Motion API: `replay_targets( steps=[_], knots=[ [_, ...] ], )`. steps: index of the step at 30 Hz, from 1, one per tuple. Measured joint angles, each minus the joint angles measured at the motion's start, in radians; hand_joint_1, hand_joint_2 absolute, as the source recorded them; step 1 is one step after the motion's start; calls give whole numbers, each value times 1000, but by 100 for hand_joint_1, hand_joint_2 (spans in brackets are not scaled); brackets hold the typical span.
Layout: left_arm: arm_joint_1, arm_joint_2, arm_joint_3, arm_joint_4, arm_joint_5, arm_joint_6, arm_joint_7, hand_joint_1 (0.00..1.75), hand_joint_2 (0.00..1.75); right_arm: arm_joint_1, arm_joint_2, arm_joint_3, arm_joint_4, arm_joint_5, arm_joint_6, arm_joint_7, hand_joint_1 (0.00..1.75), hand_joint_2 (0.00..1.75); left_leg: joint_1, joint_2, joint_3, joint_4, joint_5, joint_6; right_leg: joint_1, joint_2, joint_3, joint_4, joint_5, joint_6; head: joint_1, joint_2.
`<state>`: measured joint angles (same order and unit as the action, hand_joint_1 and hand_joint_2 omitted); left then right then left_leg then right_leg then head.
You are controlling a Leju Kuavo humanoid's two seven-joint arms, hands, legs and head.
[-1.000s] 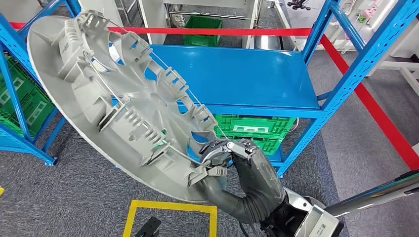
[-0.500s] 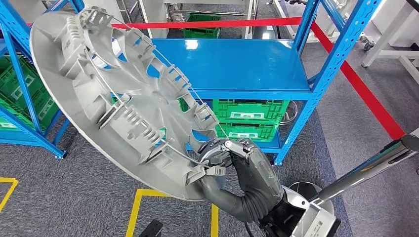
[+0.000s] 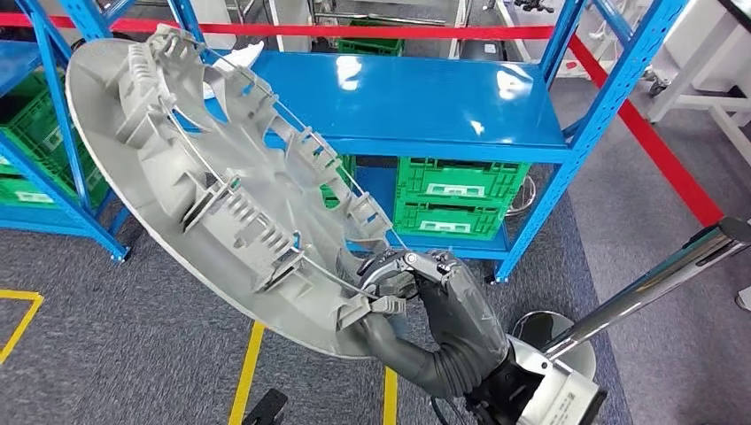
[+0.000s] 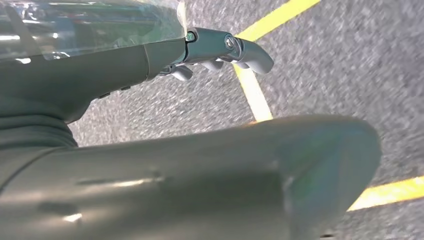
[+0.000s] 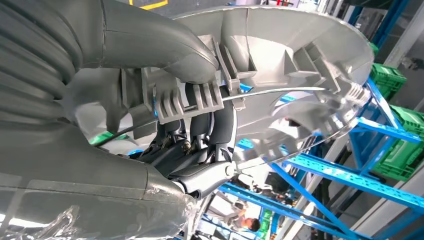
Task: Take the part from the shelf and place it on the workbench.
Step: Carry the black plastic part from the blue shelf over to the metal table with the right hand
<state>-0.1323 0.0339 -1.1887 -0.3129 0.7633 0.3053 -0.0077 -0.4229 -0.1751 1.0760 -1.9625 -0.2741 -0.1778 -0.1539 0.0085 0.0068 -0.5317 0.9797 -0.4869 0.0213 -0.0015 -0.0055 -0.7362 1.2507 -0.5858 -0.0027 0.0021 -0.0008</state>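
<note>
Before the blue shelf [image 3: 425,102], over grey carpet [image 3: 106,354], right-hand fingers [image 3: 416,266] clamp the part [image 3: 204,195].

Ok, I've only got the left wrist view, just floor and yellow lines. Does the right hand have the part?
Observer: Yes. The right hand grips the part at its lower rim, and its fingers wrap the edge.
Operator: Is it level?
Observer: No. It's steeply tilted, with its ribbed back facing the head view.
Operator: And what's past it?
Observer: The blue shelf, with green crates on its lower level.
</note>
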Motion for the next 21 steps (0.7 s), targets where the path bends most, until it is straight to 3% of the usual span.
replay_targets(
  steps=[1,2,3,4,5,7,8,10,11,13,15,16,18,19,21],
  knots=[
    [0,0,0,0,0,0,0,0,175,0,0,0,0,1,-1,1,175,175,-1,0,-17,3,11,0,-1,0,-2,45,-7,1,2,0],
    [0,0,0,0,0,0,0,0,175,0,0,0,0,1,-1,1,175,175,-2,0,-35,6,21,-1,-2,0,9,61,8,1,3,0],
    [0,0,0,0,0,0,0,0,175,0,-1,0,0,2,-2,2,175,175,-3,0,-51,10,31,-2,-2,0,38,40,35,-2,4,0],
    [0,0,0,0,0,0,0,0,175,0,-1,0,0,2,-2,2,175,175,-4,0,-67,13,40,-4,-1,0,84,-11,61,-6,5,0],
    [0,0,0,0,0,0,0,0,175,0,-1,0,0,2,-2,2,175,175,-5,-1,-79,17,48,-7,0,0,139,-83,68,-13,5,0],
    [-1,-1,0,0,0,0,0,0,175,-2,0,0,0,2,-2,2,175,175,-6,-2,-96,20,65,-16,5,0,227,-217,51,-25,4,0],
    [-1,-1,0,0,0,0,0,0,175,-3,0,0,0,2,-2,3,175,175,-6,-2,-103,20,75,-22,9,1,243,-253,41,-30,3,0],
    [-1,-1,0,0,1,0,-1,0,175,-3,0,0,0,5,-3,4,175,175,-2,-2,-116,20,89,-34,10,0,235,-272,52,-39,4,0],
    [0,0,0,0,1,0,0,0,175,-3,0,0,1,7,-5,4,175,175,-1,-3,-124,29,76,-40,8,-1,227,-274,63,-44,2,0],
    [4,0,0,0,2,0,0,0,175,-2,1,0,1,13,-10,4,175,175,2,-4,-145,97,-5,-50,4,-4,210,-277,83,-54,-4,0],
    [4,-1,-1,0,2,0,0,0,175,-2,1,0,1,22,-17,3,175,175,6,-4,-164,217,-94,-59,4,-5,188,-270,98,-58,-10,0],
    [4,0,-1,0,2,0,0,0,175,-2,1,0,2,26,-20,3,175,175,7,-4,-164,266,-109,-63,4,-6,174,-265,106,-57,-12,0],
    [4,0,-1,0,4,0,0,0,175,-2,1,0,3,35,-28,3,175,175,9,-4,-129,278,-76,-67,3,-6,142,-251,121,-54,-14,0],
    [3,1,-1,0,4,0,0,0,175,-1,1,0,3,38,-30,3,175,175,10,-4,-90,238,-49,-67,2,-5,124,-243,128,-51,-15,0],
    [-1,1,-1,0,5,0,0,0,175,-1,1,0,3,42,-34,3,175,175,9,-6,2,111,-43,-62,3,-4,95,-226,140,-42,-19,0]
  ],
)
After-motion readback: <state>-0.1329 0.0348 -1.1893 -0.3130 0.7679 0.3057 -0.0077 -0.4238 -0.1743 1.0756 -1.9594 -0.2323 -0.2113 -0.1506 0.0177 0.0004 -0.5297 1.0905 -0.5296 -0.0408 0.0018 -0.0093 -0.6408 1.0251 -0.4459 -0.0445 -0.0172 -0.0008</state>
